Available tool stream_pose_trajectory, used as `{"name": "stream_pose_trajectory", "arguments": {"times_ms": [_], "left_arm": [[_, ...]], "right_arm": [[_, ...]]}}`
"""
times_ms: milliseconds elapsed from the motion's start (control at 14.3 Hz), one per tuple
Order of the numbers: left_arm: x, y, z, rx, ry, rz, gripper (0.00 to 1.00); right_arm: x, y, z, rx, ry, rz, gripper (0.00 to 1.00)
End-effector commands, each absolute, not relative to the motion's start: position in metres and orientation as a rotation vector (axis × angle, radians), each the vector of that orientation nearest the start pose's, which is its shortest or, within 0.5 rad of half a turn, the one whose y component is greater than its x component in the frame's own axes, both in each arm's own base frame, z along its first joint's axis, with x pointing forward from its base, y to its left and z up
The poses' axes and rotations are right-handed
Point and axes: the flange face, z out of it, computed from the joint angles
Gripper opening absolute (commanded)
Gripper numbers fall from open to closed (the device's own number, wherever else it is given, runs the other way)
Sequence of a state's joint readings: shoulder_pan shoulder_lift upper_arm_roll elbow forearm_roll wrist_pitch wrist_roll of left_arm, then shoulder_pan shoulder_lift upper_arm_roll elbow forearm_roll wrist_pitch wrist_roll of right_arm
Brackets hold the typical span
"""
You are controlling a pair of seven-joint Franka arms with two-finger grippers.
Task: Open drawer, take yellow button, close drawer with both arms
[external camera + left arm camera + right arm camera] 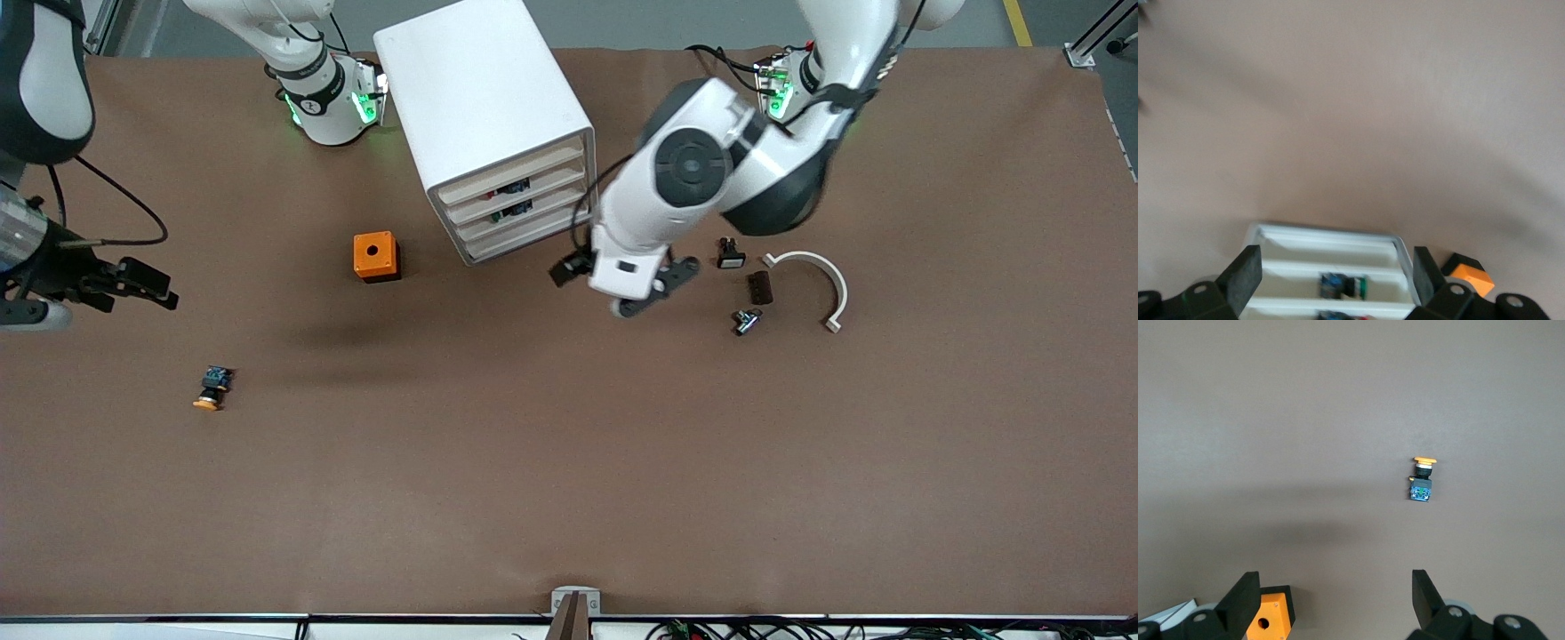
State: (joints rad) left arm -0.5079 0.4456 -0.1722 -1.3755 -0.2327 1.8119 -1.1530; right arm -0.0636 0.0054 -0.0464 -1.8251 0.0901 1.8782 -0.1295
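The white cabinet (484, 98) stands at the back middle of the table. Its uppermost drawer (511, 171) sits pushed in, level with the three below, but is out of the left wrist view (1331, 252). My left gripper (616, 283) hangs open and empty in front of the drawers; the lower ones lie between its fingers in the left wrist view (1335, 280). The button (211, 389) lies on the table toward the right arm's end, orange cap nearest the front camera. My right gripper (133, 284) is open and empty over the table beside it, apart from the button (1423, 480).
An orange cube box (376, 256) with a round hole stands beside the cabinet. A black-and-white switch part (731, 253), a dark block (759, 287), a small metal part (747, 320) and a white curved piece (829, 268) lie toward the left arm's end.
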Motion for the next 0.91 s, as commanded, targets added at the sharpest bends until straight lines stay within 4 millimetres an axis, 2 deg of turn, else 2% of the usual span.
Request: {"name": "stream_pose_trajectory", "arguments": {"times_ms": [0,140,210,350,490,770,840], "left_arm": [[0.552,-0.371,0.516,-3.206,-0.711,0.315,1.0],[0.571,-0.315,0.531,-3.21,-0.66,0.32,1.0],[0.578,-0.29,0.54,-3.223,-0.633,0.308,1.0],[0.581,-0.245,0.556,-3.236,-0.516,0.325,1.0],[0.59,-0.19,0.56,-3.245,-0.421,0.368,1.0],[0.573,-0.121,0.573,-3.22,-0.142,0.359,1.0],[0.566,-0.096,0.574,-3.208,-0.111,0.347,1.0]], "right_arm": [[0.555,-0.054,0.555,-3.056,0.036,-0.103,1.0],[0.551,-0.052,0.582,-3.051,0.129,-0.057,1.0],[0.548,-0.048,0.589,-3.05,0.13,-0.037,1.0],[0.538,-0.042,0.609,-3.064,0.116,-0.079,1.0],[0.531,-0.041,0.62,-3.082,0.108,-0.094,1.0],[0.529,-0.042,0.636,-3.083,0.103,-0.13,1.0],[0.529,-0.042,0.638,-3.085,0.103,-0.132,1.0]]}}
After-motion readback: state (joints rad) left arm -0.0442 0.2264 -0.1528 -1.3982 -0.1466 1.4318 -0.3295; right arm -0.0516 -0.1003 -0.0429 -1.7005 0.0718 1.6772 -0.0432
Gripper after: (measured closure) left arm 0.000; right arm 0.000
